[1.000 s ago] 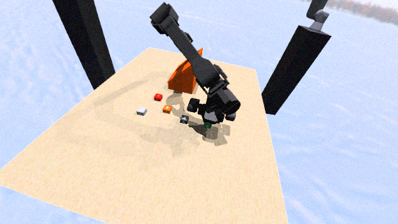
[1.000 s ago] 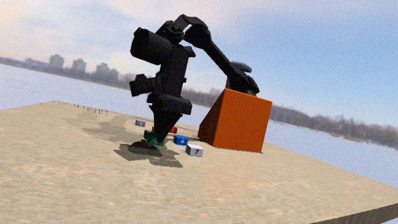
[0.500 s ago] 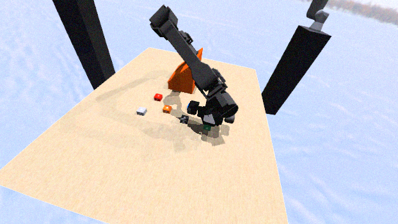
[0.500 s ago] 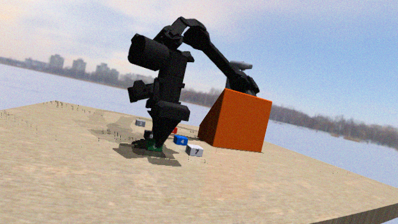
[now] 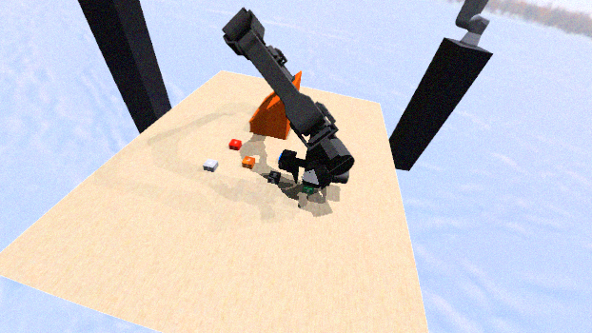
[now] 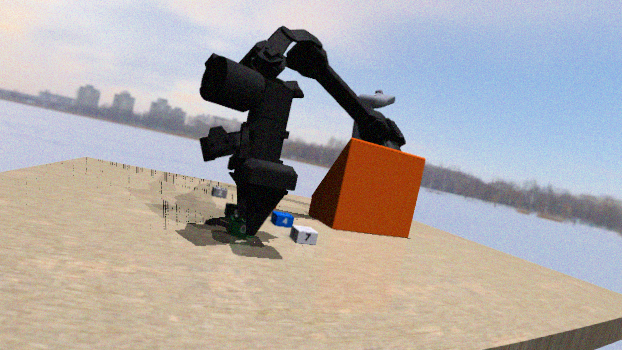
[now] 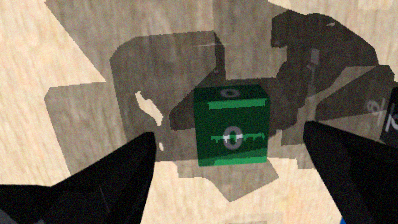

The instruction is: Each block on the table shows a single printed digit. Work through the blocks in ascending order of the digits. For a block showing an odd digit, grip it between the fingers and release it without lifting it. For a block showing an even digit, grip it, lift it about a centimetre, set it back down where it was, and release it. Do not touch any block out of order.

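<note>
A green block [image 5: 308,190] [image 6: 236,228] [image 7: 232,150] showing 0 rests on the table. My gripper [image 7: 230,135] is open around it, one finger on each side with a gap to each. A black block [image 5: 274,177] [image 7: 391,122] is beside the right finger, its digit cut off at the wrist view's edge. A blue block [image 6: 282,219] shows 4 and a white block [image 6: 304,235] shows 7. An orange block [image 5: 248,162], a red block [image 5: 235,144] and a pale grey block [image 5: 210,165] [image 6: 219,191] have digits too small to read.
A large orange wedge-shaped block [image 5: 270,120] [image 6: 378,192] stands behind the small blocks in the top view. Dark pillars [image 5: 435,105] rise beside the table [image 5: 214,271] [image 6: 150,300]. The arm hides part of the table in the top view.
</note>
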Motion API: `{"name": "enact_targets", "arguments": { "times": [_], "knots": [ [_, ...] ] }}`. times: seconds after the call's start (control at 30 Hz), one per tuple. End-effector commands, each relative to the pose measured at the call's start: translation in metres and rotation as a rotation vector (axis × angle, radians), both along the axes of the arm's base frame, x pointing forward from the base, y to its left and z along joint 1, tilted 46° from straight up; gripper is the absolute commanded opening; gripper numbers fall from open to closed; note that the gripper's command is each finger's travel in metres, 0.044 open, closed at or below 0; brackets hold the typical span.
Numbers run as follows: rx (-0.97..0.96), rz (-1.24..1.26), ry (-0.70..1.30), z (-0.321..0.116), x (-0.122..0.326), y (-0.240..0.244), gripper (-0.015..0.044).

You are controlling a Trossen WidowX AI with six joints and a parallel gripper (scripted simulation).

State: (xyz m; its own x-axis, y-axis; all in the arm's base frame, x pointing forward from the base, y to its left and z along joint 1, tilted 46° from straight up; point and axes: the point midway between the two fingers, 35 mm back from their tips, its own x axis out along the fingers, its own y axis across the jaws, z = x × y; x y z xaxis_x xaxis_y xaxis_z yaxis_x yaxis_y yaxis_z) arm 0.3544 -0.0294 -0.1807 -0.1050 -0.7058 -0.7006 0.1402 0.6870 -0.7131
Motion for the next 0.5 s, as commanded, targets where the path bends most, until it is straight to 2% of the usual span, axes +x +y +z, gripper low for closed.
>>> {"name": "enact_targets", "arguments": {
  "times": [0.0,0.13,0.27,0.33,0.47],
  "knots": [
    [-0.003,0.003,0.003,0.000,0.000,-0.001,0.0400],
    [-0.001,0.003,0.002,0.023,0.004,0.023,0.0400],
    [-0.001,0.003,0.002,0.025,0.004,0.025,0.0400],
    [0.001,0.003,0.002,0.033,0.006,0.035,0.0348],
    [0.004,0.003,0.002,0.079,0.012,0.081,0.0242]
  ]
}}
